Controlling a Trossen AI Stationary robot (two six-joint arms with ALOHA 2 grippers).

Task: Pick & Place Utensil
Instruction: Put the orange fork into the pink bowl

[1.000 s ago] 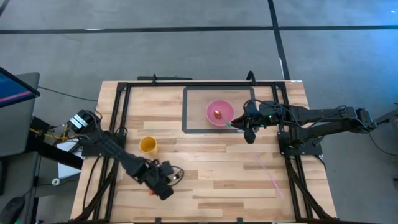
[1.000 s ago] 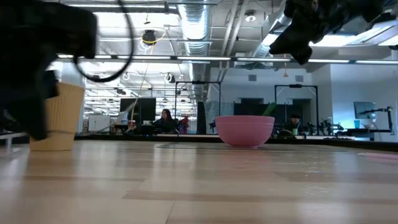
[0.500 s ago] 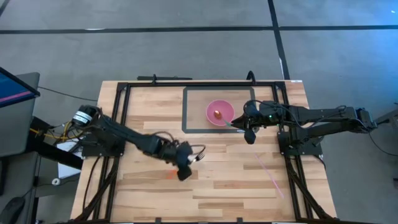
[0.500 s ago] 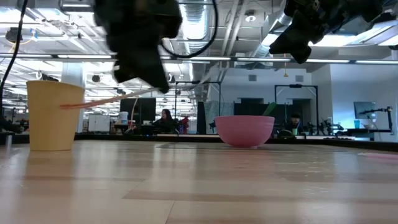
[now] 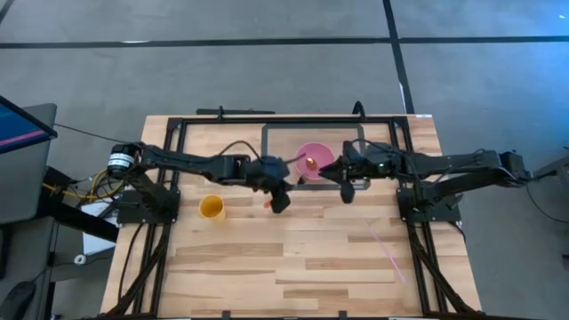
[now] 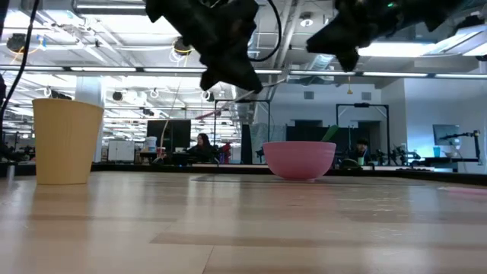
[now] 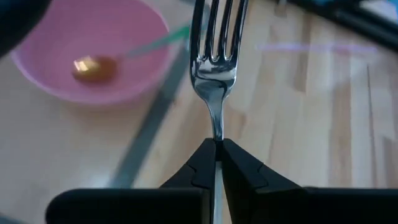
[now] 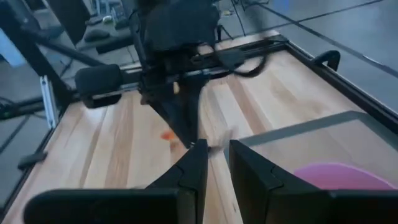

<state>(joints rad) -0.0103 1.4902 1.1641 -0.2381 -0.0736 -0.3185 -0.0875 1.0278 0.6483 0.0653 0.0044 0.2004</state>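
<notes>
Above the middle of the wooden table (image 5: 293,258), your left gripper (image 5: 279,199) now hangs just beside the pink plastic bowl (image 5: 314,159), having swung there from the near left corner within the last second. Its fingers (image 7: 202,163) are pinched tight on the handle of a shiny metal fork (image 7: 215,56), tines pointing forward past the fingertips, towards the bowl. The fork is off the table, carried in the air. In the low view it pokes out of the gripper as a thin bar, level with the upper part of the frame.

Your right gripper (image 5: 345,189) has edged in as well and now sits at the bowl's other side, near the left gripper. Its fingers (image 8: 191,165) stand a narrow gap apart with nothing between them.

Inside the bowl lies a spoon-like utensil with a golden head and a green handle (image 7: 118,57) leaning on the rim. The tall yellow paper cup (image 5: 212,208) stands alone, well apart on the left.

The pick looks done and the carry nearly so. You probably need only bring the fork over the bowl and release, or hand it across; which one is intended cannot be told.
</notes>
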